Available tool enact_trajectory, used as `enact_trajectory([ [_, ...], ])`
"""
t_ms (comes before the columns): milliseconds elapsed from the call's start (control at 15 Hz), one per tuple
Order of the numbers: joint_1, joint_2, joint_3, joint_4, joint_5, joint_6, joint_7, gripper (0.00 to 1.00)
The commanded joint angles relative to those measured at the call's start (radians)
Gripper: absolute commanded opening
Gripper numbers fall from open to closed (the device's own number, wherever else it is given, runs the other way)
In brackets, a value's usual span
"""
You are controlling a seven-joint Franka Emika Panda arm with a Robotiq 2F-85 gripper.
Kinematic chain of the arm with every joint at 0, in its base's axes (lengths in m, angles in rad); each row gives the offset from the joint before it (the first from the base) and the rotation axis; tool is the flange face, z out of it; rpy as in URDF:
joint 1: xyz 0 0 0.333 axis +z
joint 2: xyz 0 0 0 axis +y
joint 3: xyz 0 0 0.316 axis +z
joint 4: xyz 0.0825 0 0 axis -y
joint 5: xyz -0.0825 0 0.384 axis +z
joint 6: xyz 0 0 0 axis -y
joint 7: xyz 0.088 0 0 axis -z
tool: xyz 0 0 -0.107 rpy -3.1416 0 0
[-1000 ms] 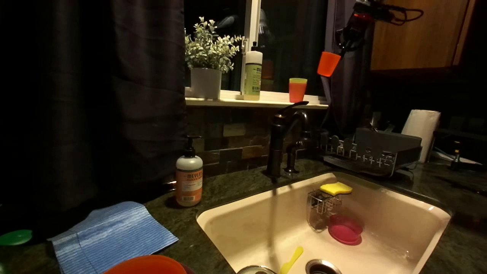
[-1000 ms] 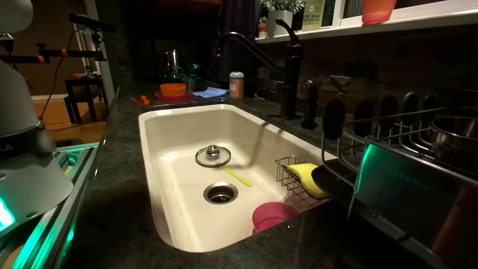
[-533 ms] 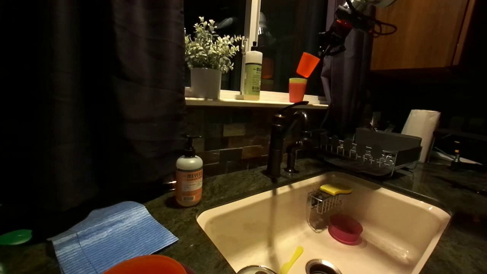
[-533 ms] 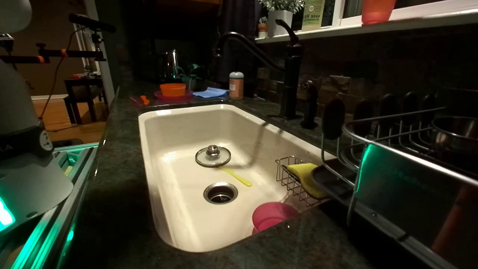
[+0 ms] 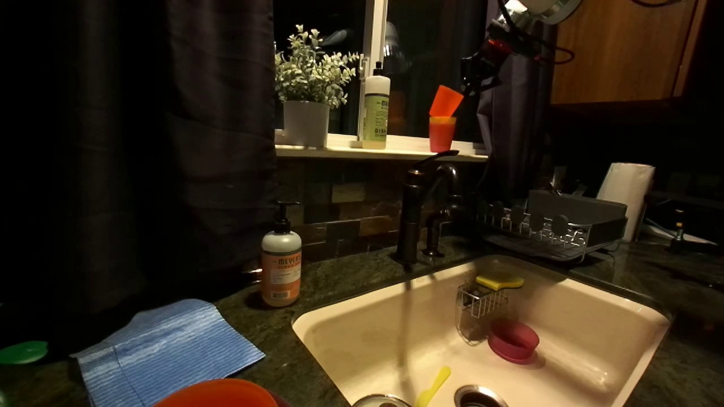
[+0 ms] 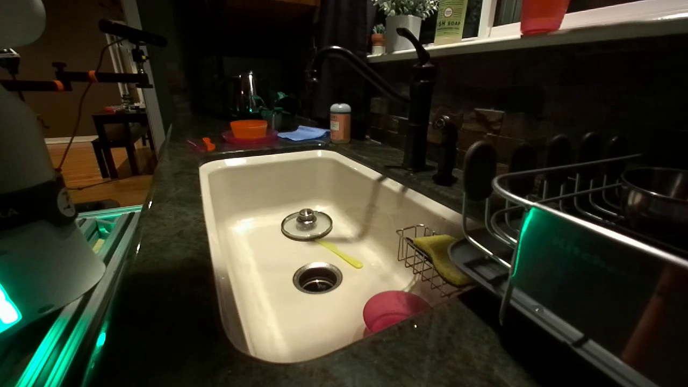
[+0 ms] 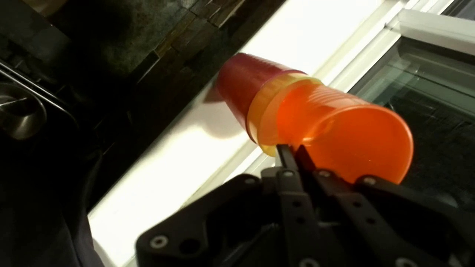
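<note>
My gripper (image 7: 292,149), clenched on the wall of an orange cup (image 7: 349,135), holds it tilted, its base at the mouth of a yellow cup (image 7: 265,101) nested in a red cup (image 7: 246,79) that stands upright on the windowsill (image 7: 185,167), near a dish soap bottle (image 5: 375,113).

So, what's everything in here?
Stacked cups: 2, red and yellow, windowsill
Cup: 1, orange, tilted over stacked cups
Soap bottles: 2, green and orange, windowsill and counter
Plants: 3, green, windowsill and counter
Sink: 1, cream, counter
Faucet: 1, black, counter
Bowls: 2, orange and pink, counter and sink
Sponge: 1, yellow, sink caddy
Lid: 1, clear, sink
Utensil: 1, yellow, sink
Cloth: 1, blue, counter
Dish rack: 1, grey, counter
Paper roll: 1, white, counter
Arm: 1, pale, near windowsill
End effector: 1, black, holding cup
</note>
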Motion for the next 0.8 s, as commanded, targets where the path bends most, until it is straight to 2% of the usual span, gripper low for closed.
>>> enact_trajectory([
  [0,0.002,0.019,0.003,0.03,-0.018,-0.016,-0.022,0.01],
  [600,0.011,0.031,0.003,0.051,-0.133,-0.085,-0.03,0.01],
  [667,0.012,0.035,0.004,0.052,-0.139,-0.088,-0.031,0.06],
  [733,0.012,0.041,0.006,0.055,-0.136,-0.096,-0.033,0.06],
])
